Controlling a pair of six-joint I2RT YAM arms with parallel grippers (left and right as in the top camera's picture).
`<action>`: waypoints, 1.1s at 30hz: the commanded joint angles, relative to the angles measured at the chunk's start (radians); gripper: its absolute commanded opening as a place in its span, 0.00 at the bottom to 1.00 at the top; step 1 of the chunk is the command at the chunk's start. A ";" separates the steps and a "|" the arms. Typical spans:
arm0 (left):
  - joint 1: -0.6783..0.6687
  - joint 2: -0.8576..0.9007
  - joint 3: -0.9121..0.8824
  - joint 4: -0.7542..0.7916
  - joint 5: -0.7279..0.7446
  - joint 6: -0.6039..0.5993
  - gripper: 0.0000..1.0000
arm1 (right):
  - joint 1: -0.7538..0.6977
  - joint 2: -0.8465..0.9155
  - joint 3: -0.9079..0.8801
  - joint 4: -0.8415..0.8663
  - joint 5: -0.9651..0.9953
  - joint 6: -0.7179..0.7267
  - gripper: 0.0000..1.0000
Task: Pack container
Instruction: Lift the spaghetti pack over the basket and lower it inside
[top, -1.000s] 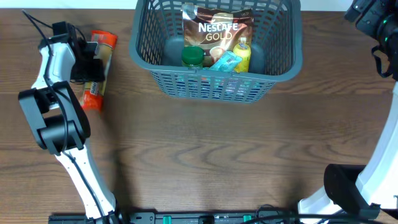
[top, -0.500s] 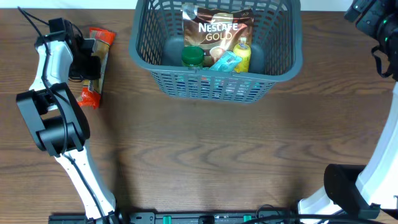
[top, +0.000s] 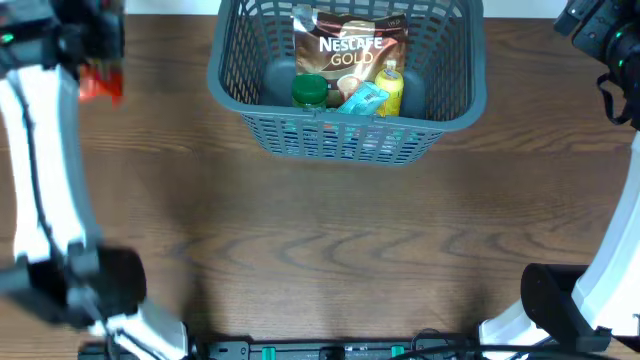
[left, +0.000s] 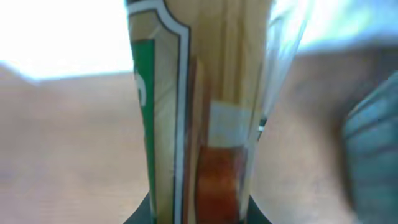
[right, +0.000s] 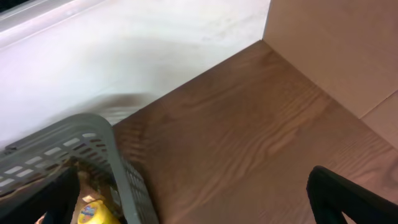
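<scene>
The container (top: 347, 130) sits at the far edge of the table (top: 330, 250). It holds a Nescafé Gold pouch (top: 350, 50), a green-lidded jar (top: 309, 92), a yellow bottle (top: 391, 88) and a blue packet (top: 360, 100). Left of the container, the left end effector (left: 199, 213) is clamped on a long packet (left: 186, 112) (green and orange print, blurred). Right of the container, the right end effector (right: 189, 180) has its 2 fingers spread wide apart over the wood, near the container's corner.
</scene>
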 joint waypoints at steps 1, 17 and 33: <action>-0.066 -0.145 0.047 0.058 0.135 0.023 0.06 | -0.006 0.003 0.001 -0.002 0.010 0.014 0.99; -0.383 -0.194 0.047 0.141 0.627 0.406 0.06 | -0.006 0.003 0.001 -0.002 0.010 0.014 0.99; -0.479 0.038 0.047 -0.182 0.680 0.843 0.06 | -0.006 0.003 0.001 -0.002 0.010 0.014 0.99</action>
